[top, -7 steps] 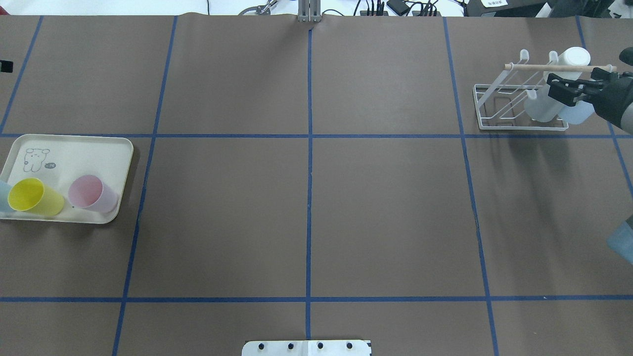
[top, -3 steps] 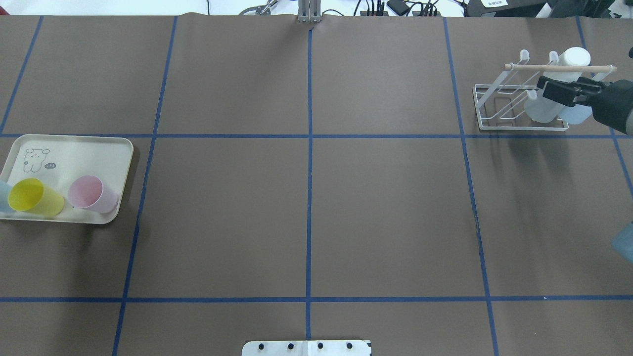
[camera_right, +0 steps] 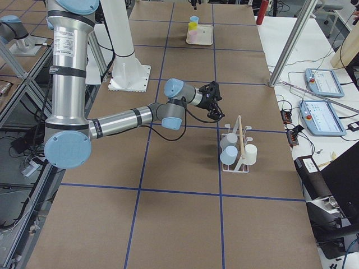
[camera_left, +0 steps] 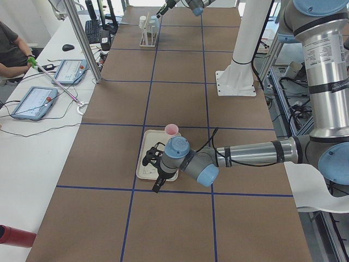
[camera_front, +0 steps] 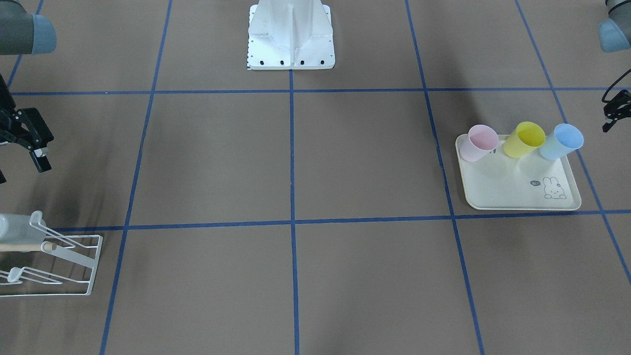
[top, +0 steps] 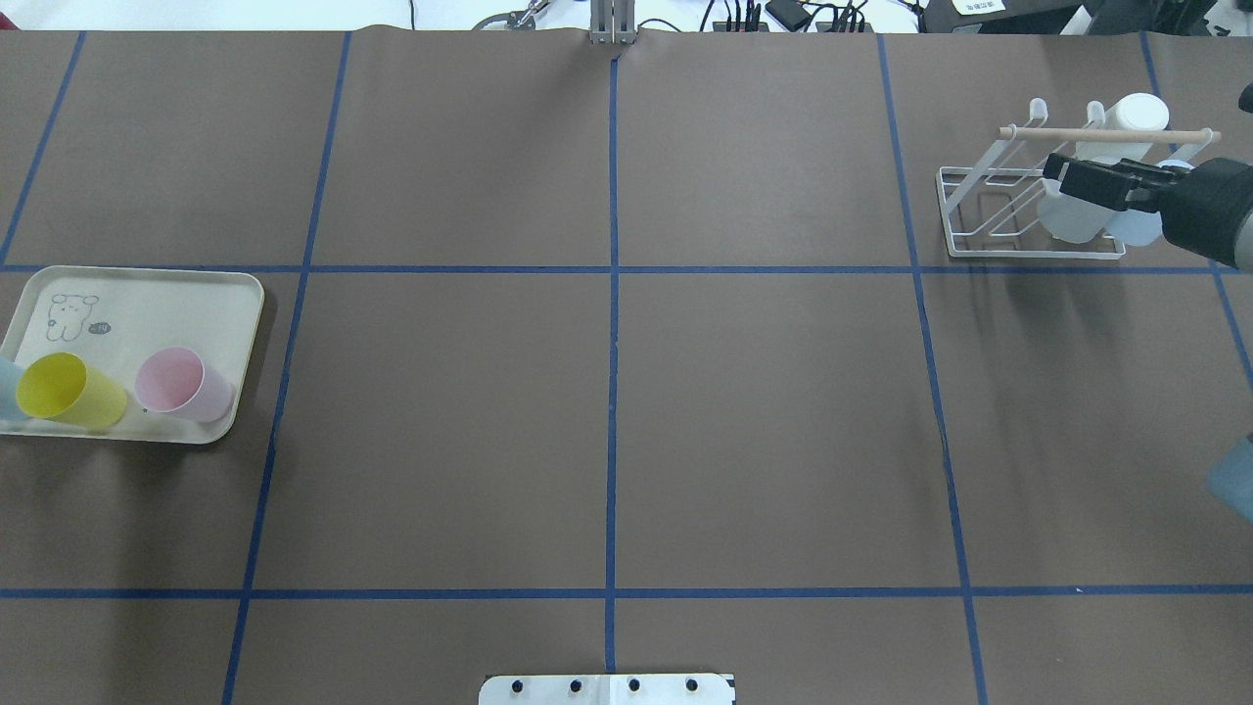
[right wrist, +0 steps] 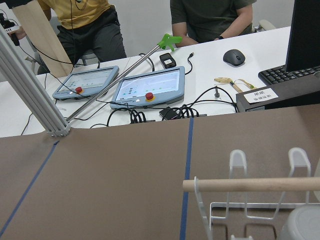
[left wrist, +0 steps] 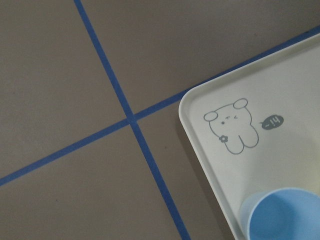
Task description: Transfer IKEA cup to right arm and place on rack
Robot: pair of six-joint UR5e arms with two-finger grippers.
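Note:
Three IKEA cups stand on the cream tray (camera_front: 517, 192): pink (camera_front: 482, 142), yellow (camera_front: 527, 139) and blue (camera_front: 561, 141). My left gripper (camera_front: 611, 116) hovers beside the blue cup, open and empty; in the left wrist view the blue cup (left wrist: 285, 215) sits at the lower right. The white wire rack (top: 979, 211) with its wooden dowel (top: 1106, 134) holds pale cups (top: 1140, 111). My right gripper (top: 1059, 176) hangs over the rack, open, with nothing between its fingers.
The robot's white base (camera_front: 291, 34) stands at mid-table. Blue tape lines grid the brown table (top: 607, 392). Beyond the far edge, people sit at a white bench (right wrist: 200, 75) with tablets, cables and a keyboard.
My right gripper has drifted left across the rack, away from the pale cups, which stay in place. The tray and its cups have not moved.

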